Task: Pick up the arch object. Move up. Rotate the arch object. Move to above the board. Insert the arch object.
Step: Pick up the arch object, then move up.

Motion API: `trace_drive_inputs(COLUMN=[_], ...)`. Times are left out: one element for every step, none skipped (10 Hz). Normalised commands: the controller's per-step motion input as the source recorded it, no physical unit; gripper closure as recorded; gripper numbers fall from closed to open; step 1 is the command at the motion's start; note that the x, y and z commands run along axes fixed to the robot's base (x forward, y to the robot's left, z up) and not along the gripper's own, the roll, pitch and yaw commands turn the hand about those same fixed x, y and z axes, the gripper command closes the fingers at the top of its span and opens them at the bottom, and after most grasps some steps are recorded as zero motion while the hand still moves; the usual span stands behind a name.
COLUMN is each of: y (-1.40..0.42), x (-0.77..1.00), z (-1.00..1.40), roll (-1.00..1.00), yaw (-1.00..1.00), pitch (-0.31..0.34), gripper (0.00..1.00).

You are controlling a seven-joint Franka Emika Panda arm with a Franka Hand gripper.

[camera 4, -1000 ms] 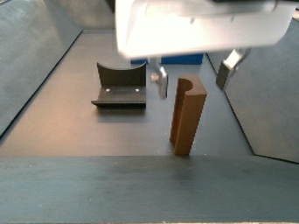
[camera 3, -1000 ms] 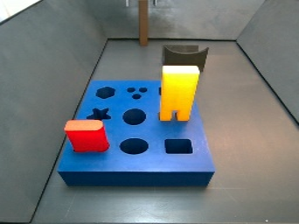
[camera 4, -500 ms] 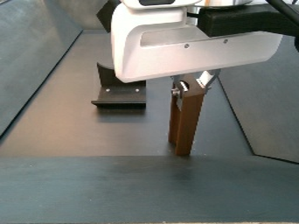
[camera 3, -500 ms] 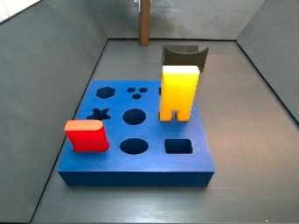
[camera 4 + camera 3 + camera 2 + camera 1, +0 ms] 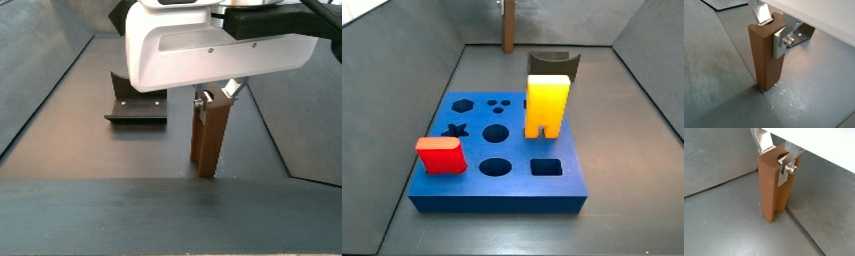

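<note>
A slip or tip during the lift is being judged the main risk: the arch object (image 5: pixel 772 188) is tall and narrow, standing upright on the grey floor, and it is being gripped only near its top, so an off-centre hold could let it swing or twist between the pads. A snag on the floor seam beside its base is also possible if it is dragged rather than raised straight. The gripper (image 5: pixel 776 159) is being held low at the top of the brown piece, and in both wrist views the 2 fingers (image 5: pixel 779 41) are being seen closed against opposite faces of the arch object, 1 silver plate on each side. In a side view the white wrist housing is being shown directly above the piece (image 5: pixel 207 135), pointing down, with the fixture (image 5: pixel 138 103) standing behind it. The board (image 5: pixel 476 190) is being seen well apart from the piece (image 5: pixel 508 30), carrying a yellow block (image 5: pixel 545 105) and a red block (image 5: pixel 440 155).
</note>
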Motion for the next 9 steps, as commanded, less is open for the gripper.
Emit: trace_drive_inputs(y=[0.0, 0.0, 0.0, 0.0, 0.0, 0.0, 0.0, 0.0, 0.05], x=[0.0, 0.0, 0.0, 0.0, 0.0, 0.0, 0.0, 0.0, -0.06], z=[0.0, 0.0, 0.0, 0.0, 0.0, 0.0, 0.0, 0.83, 0.81], roll=[0.0, 0.0, 0.0, 0.0, 0.0, 0.0, 0.0, 0.0, -0.01], yaw=[0.0, 0.0, 0.0, 0.0, 0.0, 0.0, 0.0, 0.0, 0.03], pitch=[0.0, 0.0, 0.0, 0.0, 0.0, 0.0, 0.0, 0.0, 0.037], gripper=[1.0, 1.0, 1.0, 1.0, 1.0, 1.0, 1.0, 1.0, 1.0])
